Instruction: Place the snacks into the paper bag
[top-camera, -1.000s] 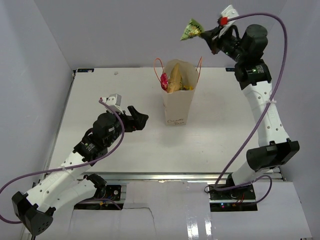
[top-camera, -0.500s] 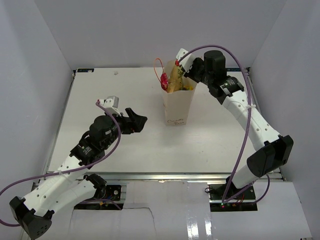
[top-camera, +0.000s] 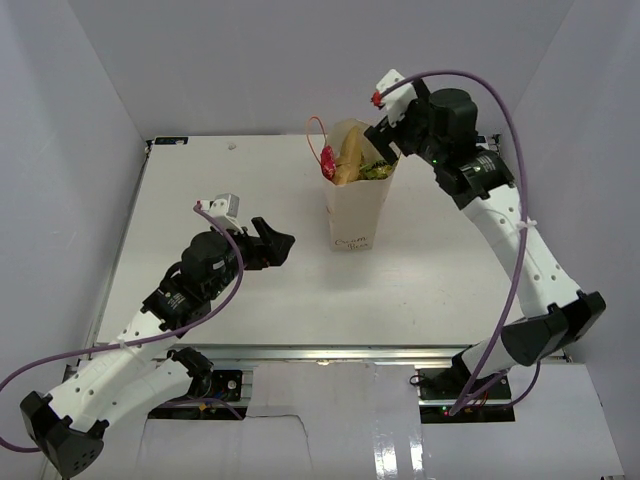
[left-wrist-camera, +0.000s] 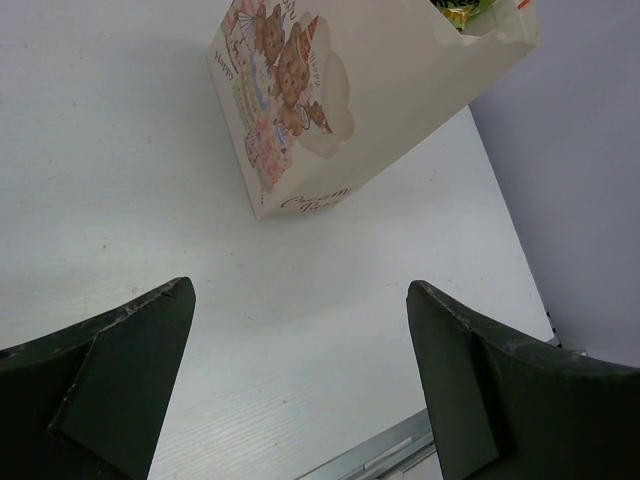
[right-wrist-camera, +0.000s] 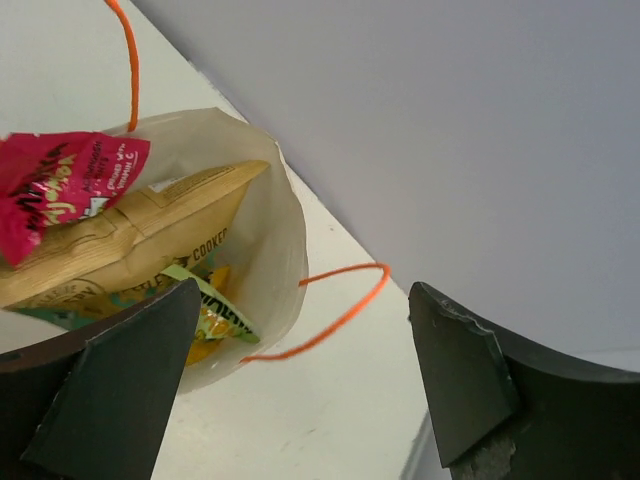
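left of centre in the top view, the left gripper (top-camera: 272, 243) hovers over the surface (top-camera: 200, 180), released and empty. at centre the paper bag (top-camera: 358, 215) stands upright, holding the chip bag (top-camera: 350, 158), red packet (top-camera: 328, 160) and green packet (top-camera: 376, 171). at the right of its mouth the right gripper (top-camera: 386, 140) hangs spread, grasping nothing.

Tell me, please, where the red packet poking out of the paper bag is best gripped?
Take the red packet by its free end, which overhangs the paper bag's rim, coming from above on the left arm's side. It is flat, so close across its faces; the chip bag crowds its other end.
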